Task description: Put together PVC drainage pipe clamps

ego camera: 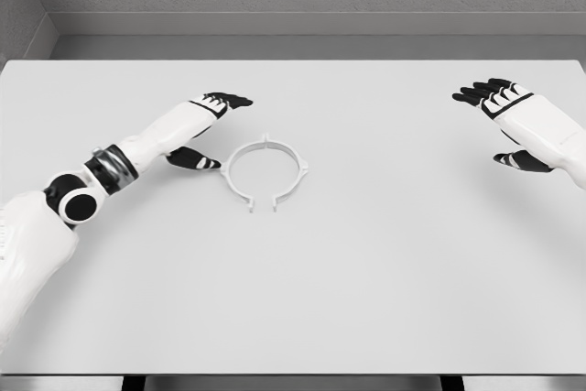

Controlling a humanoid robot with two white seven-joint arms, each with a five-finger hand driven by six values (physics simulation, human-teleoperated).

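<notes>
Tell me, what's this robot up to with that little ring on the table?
Nothing is being held right now. A white ring-shaped pipe clamp lies flat on the white table, with its open gap facing the near edge. The robot's left hand is just to the left of the clamp, fingers spread, its thumb tip right at the clamp's edge. The right hand is open too, far off near the table's right edge.

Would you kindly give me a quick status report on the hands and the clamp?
Left hand open, beside the clamp ring, thumb tip right at its edge. Right hand open, far right. Ring flat on table, gap toward robot. Nothing in the way.
</notes>
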